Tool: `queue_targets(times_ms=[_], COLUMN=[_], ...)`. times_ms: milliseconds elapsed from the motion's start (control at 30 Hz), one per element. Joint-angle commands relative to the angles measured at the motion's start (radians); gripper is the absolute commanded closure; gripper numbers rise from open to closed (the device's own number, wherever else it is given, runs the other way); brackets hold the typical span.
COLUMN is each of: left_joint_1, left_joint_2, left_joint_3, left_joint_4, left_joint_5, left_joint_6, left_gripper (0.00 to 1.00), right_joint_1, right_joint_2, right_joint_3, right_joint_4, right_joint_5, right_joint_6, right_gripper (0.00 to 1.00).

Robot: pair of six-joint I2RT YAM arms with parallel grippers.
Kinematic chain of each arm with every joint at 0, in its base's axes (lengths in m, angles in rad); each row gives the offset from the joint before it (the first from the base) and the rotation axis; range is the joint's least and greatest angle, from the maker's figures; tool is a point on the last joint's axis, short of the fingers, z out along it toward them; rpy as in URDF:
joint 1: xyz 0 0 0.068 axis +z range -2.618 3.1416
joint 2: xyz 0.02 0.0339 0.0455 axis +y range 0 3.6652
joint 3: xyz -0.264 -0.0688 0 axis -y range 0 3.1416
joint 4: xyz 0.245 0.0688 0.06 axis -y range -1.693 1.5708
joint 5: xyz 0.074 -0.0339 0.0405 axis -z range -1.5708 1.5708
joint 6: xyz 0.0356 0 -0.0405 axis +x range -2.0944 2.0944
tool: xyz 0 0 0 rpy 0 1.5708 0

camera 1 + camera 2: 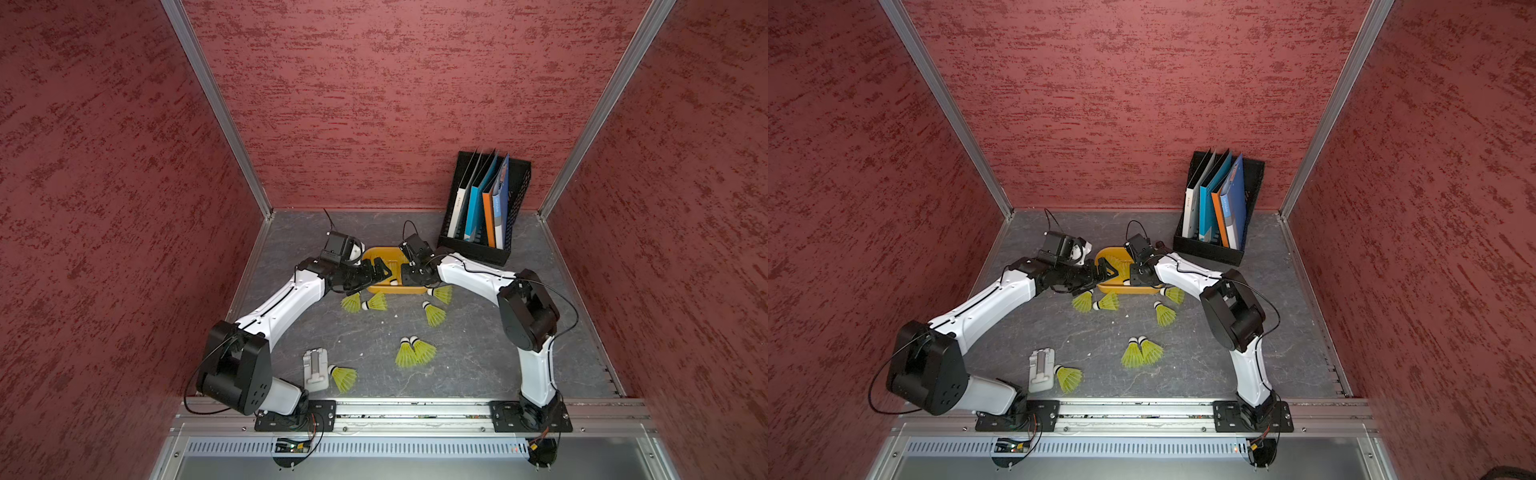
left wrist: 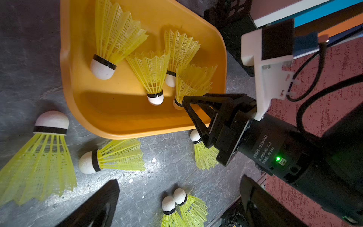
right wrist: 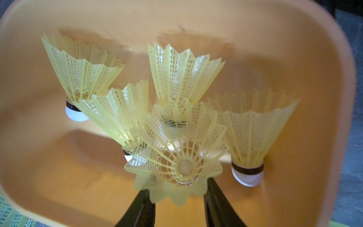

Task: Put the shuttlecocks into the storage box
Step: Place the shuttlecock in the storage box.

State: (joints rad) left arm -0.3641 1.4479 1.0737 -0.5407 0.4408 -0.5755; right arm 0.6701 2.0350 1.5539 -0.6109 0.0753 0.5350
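Orange-yellow shallow plastic storage box (image 1: 382,288) sits half hidden under both arms in both top views; neon yellow-green plastic shuttlecocks (image 1: 434,314) lie loose outside. Left wrist view: left gripper (image 2: 179,181) gapes empty, perhaps close enough to clash. Right wrist view: right gripper (image 3: 177,186) flanks one skirt above the box; grip unclear, it could snag.

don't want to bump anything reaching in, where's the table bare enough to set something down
The grey table is bare between the paired neon yellow-green plastic shuttlecocks and the right arm, and behind the shallow orange plastic tub along the back wall. The tub's front edge is crowded: four more shuttlecocks lie there, and the left arm and right arm reach over it.
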Motion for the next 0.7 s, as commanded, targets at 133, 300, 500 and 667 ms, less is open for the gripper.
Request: queue_targets(times_ms=[133,300,500,667], left_joint_1=[-0.008,-0.010,-0.016,-0.020], left_joint_2=[-0.035,-0.038,-0.040,-0.041], left_joint_3=[-0.004,-0.006,-0.004,-0.007], left_joint_4=[-0.003,-0.005,-0.010,-0.019], left_joint_5=[-0.008,-0.011,-0.017,-0.022], left_joint_6=[-0.005,-0.005,-0.004,0.003], left_gripper=[0.00,0.00,0.00,0.00], right_joint_1=[-0.010,-0.010,-0.009,-0.009], right_joint_2=[-0.028,-0.062,-0.106,-0.140], right_joint_3=[0.021,-0.002,-0.041,-0.060], right_joint_4=[-0.017,-0.020,-0.017,-0.016], right_joint_5=[0.015,0.028,0.032,0.037], right_joint_6=[0.036,0.054,0.062,0.062], right_gripper=[0.57,0.56,0.51,0.47])
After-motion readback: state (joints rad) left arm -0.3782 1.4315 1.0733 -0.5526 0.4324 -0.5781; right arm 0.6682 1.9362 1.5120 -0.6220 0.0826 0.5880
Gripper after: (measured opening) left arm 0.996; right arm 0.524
